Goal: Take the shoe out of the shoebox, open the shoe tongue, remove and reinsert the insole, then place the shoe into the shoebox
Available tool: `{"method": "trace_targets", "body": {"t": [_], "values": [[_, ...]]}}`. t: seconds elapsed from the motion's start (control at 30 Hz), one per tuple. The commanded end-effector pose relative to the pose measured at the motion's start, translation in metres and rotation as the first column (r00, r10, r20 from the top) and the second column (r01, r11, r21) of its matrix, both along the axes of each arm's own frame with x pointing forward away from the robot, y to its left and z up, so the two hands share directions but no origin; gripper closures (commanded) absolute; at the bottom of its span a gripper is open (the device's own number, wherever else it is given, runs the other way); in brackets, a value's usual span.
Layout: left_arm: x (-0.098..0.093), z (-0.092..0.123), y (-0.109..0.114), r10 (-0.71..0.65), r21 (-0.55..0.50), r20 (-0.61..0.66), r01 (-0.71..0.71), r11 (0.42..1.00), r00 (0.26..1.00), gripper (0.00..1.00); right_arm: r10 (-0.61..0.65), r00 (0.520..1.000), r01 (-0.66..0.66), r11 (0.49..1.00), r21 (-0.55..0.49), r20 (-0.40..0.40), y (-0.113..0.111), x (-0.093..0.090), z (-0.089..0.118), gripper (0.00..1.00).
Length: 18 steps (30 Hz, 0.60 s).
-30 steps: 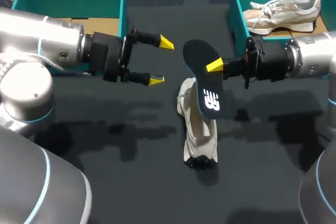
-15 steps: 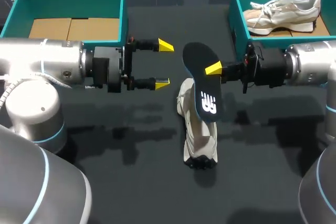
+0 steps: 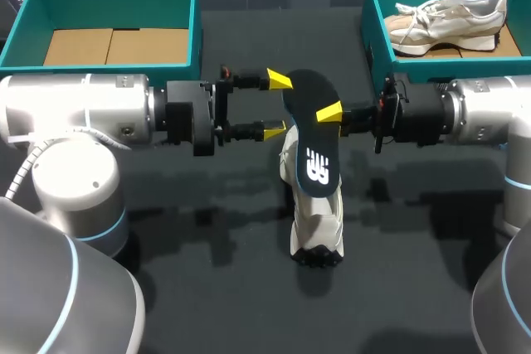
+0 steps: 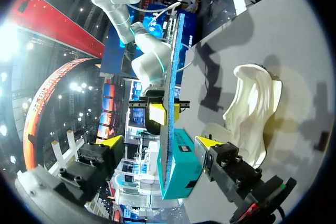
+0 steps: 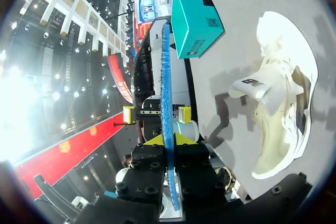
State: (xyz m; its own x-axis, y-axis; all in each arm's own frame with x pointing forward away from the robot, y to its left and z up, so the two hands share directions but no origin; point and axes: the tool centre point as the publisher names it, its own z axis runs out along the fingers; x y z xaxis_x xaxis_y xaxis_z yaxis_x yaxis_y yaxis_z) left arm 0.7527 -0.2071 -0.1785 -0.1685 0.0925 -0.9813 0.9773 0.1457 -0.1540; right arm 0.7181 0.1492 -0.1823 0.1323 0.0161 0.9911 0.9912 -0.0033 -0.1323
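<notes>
Observe right pincer (image 3: 330, 111) clamped on the insole (image 3: 314, 143), held clear above the shoe (image 3: 317, 221) lying central on the counter (image 3: 166, 246), presumably for handover to left pincer (image 3: 278, 105), spread wide around its edge, gripping nothing.

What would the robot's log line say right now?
right tool: shut on insole | left tool: open, by insole | shoe: on table
</notes>
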Motion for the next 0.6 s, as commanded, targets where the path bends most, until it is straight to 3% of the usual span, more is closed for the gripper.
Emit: {"method": "trace_targets", "body": {"t": [0.03,0.6], "values": [[0.002,-0.007,-0.015,0.014,-0.008,0.006,-0.014,1.0,1.0,0.55,-0.018,1.0,0.018,1.0,-0.002,0.001,0.004,-0.007,0.001,1.0],[0.002,-0.014,-0.03,0.041,-0.015,0.033,-0.04,0.999,0.999,0.66,-0.021,1.0,0.021,1.0,0.003,0.001,0.007,-0.011,0.0,1.0]]}}
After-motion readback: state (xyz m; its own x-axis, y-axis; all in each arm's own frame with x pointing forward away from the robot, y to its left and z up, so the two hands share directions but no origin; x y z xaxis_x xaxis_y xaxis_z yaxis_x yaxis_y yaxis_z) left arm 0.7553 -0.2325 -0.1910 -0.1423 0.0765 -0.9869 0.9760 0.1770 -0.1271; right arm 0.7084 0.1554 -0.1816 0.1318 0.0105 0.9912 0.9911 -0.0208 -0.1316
